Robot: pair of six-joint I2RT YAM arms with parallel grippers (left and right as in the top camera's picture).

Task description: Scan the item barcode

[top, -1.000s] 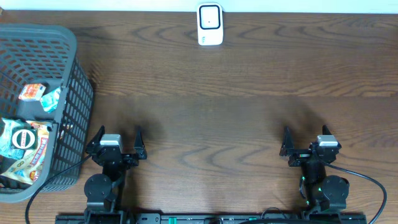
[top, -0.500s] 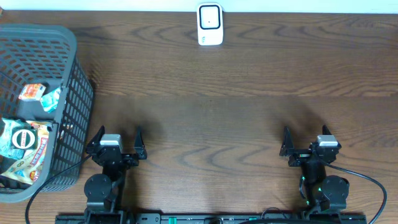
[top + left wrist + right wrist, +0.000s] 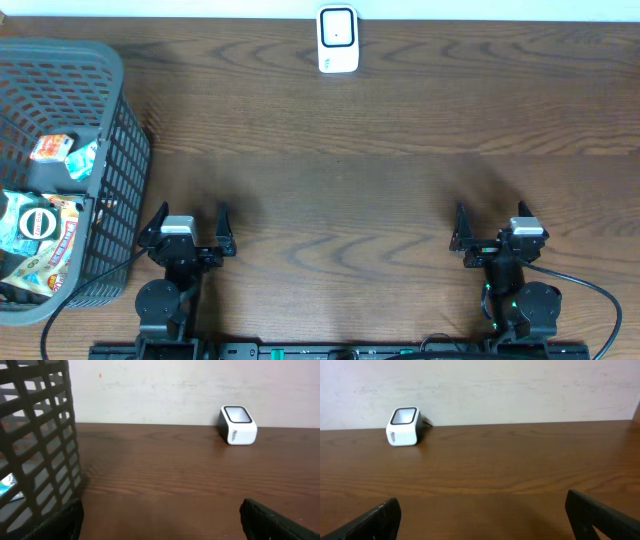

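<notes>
— Where do we stand?
— Our left claw (image 3: 190, 214) and right claw (image 3: 491, 214) gape wide, empty, at the bench's (image 3: 400, 150) near edge. The packets (image 3: 45, 235) lie in the basket (image 3: 70, 46) at the left edge, scanner (image 3: 338, 40) mid far edge

The scanner (image 3: 338, 40) is white, the lattice basket (image 3: 122, 170) grey, the table (image 3: 400, 150) wood-grained brown.

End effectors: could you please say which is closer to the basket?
The left end effector, right beside the basket; the right end effector sits across the table.
</notes>
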